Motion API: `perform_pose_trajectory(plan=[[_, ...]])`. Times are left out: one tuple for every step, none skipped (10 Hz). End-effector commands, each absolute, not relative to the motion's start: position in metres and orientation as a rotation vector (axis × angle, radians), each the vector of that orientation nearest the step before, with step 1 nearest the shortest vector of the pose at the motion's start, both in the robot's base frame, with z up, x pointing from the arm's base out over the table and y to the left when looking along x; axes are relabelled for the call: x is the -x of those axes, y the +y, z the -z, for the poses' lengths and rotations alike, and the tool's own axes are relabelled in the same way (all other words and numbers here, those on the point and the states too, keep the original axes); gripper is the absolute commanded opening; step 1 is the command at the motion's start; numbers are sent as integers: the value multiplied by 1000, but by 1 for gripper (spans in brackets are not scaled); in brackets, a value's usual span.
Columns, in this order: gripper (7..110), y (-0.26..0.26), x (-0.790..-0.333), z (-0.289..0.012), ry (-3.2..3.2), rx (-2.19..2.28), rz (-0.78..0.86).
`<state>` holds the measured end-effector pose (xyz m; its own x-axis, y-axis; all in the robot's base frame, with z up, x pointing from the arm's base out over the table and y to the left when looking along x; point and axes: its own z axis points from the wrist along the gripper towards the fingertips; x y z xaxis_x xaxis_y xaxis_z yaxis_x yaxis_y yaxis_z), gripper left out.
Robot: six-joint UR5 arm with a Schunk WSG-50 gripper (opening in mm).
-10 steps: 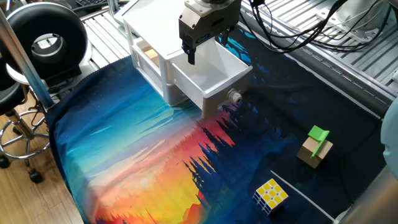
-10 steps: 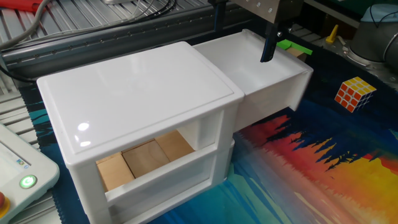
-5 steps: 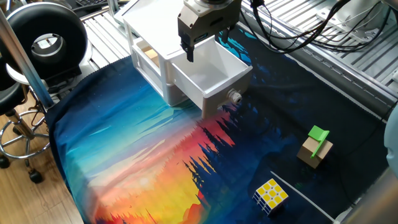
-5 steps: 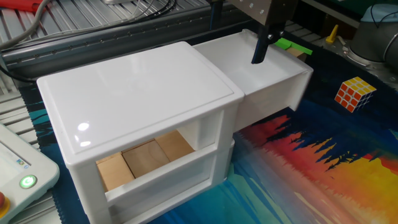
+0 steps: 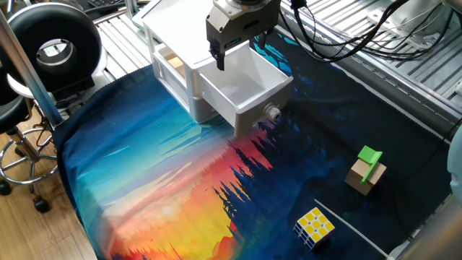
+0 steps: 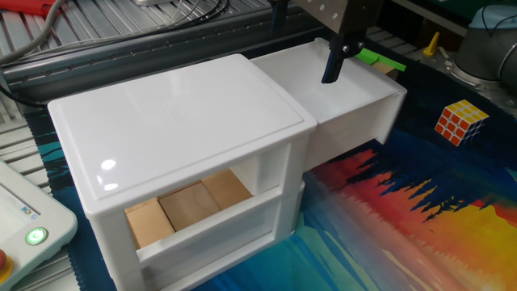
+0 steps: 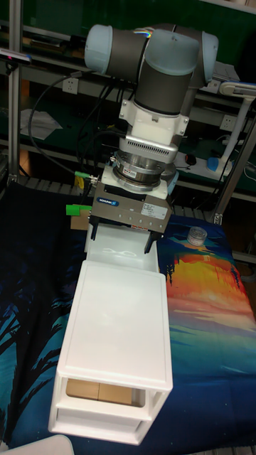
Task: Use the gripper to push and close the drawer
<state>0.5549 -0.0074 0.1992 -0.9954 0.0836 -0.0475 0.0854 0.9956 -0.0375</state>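
In one fixed view the gripper hangs over the pulled-out drawer, risking dipping inside instead of meeting its knob; the other fixed view shows it over the drawer too; the tall view shows fingers spread, holding nothing
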Motion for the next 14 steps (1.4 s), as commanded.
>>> perform_pose_trajectory(plan=[[109, -5, -556, -200, 3087, -139, 45], [109, -5, -556, -200, 3087, -139, 45], [109, -5, -556, -200, 3087, -141, 45], [109, -5, -556, -200, 3087, -146, 45], [109, -3, -556, -200, 3086, -168, 30], [109, 1, -556, -200, 3087, -199, 3], [109, 5, -554, -200, 3096, -217, -22], [109, 16, -551, -201, 3109, -234, -86], [109, 22, -549, -201, 3118, -242, -121], [109, 13, -557, -201, 3072, -409, -53], [109, 6, -557, -197, 3061, -575, 18], [109, 7, -541, -189, 3170, -426, 53], [109, -1, -543, -185, 3164, -498, 117], [109, 4, -550, -181, 3144, -557, 66]])
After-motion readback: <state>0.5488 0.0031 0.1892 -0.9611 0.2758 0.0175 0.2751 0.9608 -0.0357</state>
